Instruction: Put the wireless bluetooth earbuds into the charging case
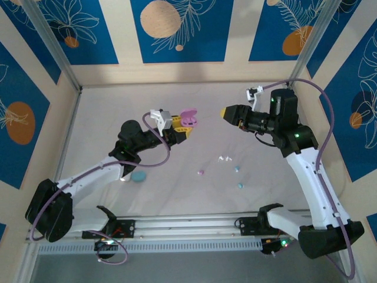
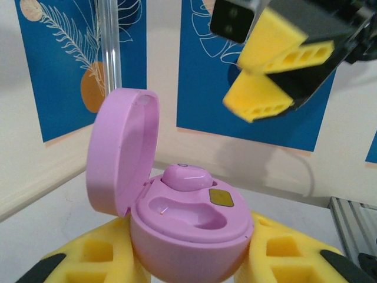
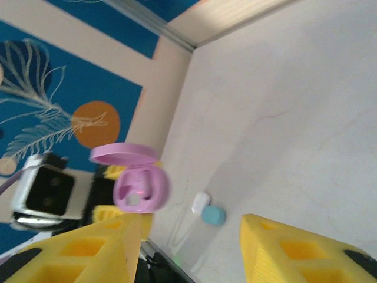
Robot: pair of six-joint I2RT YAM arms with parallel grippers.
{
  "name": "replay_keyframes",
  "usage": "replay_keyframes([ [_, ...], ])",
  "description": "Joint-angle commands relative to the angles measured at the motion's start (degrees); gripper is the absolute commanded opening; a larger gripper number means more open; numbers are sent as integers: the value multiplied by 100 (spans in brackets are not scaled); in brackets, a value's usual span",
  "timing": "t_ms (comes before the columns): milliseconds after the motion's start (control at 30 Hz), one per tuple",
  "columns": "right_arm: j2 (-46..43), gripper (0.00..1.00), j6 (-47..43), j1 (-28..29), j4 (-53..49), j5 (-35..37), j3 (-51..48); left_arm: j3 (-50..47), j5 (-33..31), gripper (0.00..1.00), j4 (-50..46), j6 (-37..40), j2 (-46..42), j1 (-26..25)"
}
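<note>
Nearest the bases, loose on the surface (image 1: 106,118): two teal earbuds (image 1: 241,185), one pink earbud (image 1: 201,172) and a white pair (image 1: 224,158), none cased yet, with a teal case (image 1: 139,176) off to their left. Farther back, pinched at its base in the left claw (image 1: 181,132) and raised clear: the pink case (image 2: 188,230), lid up, one pink bud (image 2: 185,177) seated, the neighbouring well empty. Beyond, facing it, the right claw (image 1: 225,112), spread and empty; seemingly one of six in.
</note>
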Motion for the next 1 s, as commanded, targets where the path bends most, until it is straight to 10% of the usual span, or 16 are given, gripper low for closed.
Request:
replay_keyframes([
  [0, -15, 48, 76, -169, -270, -35, -258, 46, -112, 24, 8, 102, -241, -70],
  [967, 1245, 48, 77, 290, -521, -273, -1174, -261, -118, 23, 161, 31, -273, 222],
])
